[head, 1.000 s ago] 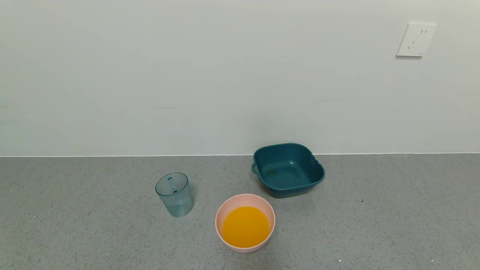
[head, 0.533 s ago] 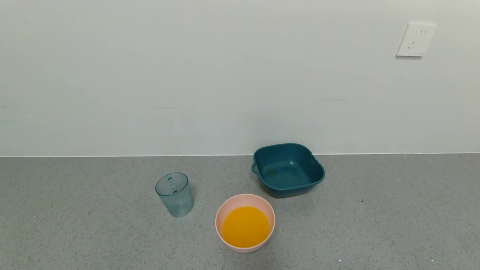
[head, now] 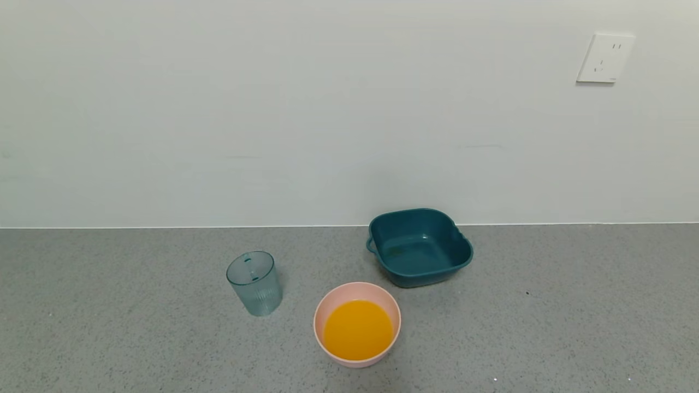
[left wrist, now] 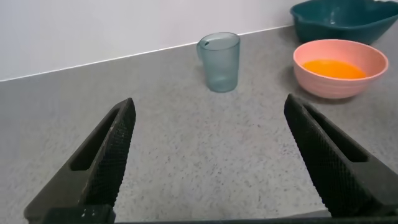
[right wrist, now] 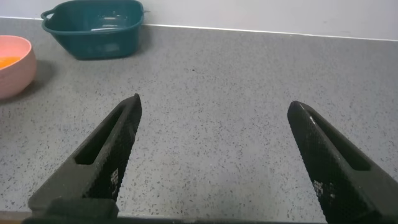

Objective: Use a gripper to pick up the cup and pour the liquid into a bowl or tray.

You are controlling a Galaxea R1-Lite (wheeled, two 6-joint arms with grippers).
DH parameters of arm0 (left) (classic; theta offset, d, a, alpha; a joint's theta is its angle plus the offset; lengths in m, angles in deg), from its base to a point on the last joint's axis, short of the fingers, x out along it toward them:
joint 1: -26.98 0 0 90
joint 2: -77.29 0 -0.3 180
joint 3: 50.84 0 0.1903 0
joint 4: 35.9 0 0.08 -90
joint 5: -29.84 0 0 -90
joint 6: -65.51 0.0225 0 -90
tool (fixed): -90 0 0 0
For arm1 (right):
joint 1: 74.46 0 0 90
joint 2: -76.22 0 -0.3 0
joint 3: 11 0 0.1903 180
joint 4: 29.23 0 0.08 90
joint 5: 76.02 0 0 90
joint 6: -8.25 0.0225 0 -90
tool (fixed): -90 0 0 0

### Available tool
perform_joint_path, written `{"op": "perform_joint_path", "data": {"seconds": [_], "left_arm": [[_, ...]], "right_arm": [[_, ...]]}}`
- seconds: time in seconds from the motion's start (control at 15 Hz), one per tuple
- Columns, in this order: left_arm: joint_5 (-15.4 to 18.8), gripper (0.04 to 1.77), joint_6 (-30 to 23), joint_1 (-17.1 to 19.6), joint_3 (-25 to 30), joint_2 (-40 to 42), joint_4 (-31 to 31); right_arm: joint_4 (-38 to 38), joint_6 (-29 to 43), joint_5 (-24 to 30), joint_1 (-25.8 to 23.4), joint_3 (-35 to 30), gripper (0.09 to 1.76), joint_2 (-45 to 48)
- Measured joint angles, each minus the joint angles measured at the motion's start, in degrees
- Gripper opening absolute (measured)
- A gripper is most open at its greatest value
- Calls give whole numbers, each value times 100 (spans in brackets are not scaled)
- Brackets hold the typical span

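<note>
On the grey bench [head: 109, 338], pouring looks finished: empty cup [left wrist: 219, 61] ahead of the released left pincer [left wrist: 211, 162], juice [head: 357, 329] in pink bowl [head: 322, 316]; retreat next.

teal basin [left wrist: 346, 18] cropped, pink bowl [right wrist: 13, 65] cropped

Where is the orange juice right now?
In the head view the orange juice sits in the pink bowl on the counter, right of the empty cup and in front of the teal basin.
</note>
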Motion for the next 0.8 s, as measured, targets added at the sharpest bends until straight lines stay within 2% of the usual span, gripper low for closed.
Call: {"op": "perform_joint_path", "data": {"seconds": [0.13,0.47,0.67,0.8], "left_arm": [[-107,172,49,-5,24,13,0],[-13,172,300,-5,276,16,-15],[-33,172,155,-5,347,18,-23],[-94,172,-129,-5,354,18,-20]], "right_arm": [[0,-2,-2,0,0,171,0],[0,0,0,0,0,171,0],[0,-2,-2,0,0,171,0],[0,0,-2,0,0,171,0]]}}
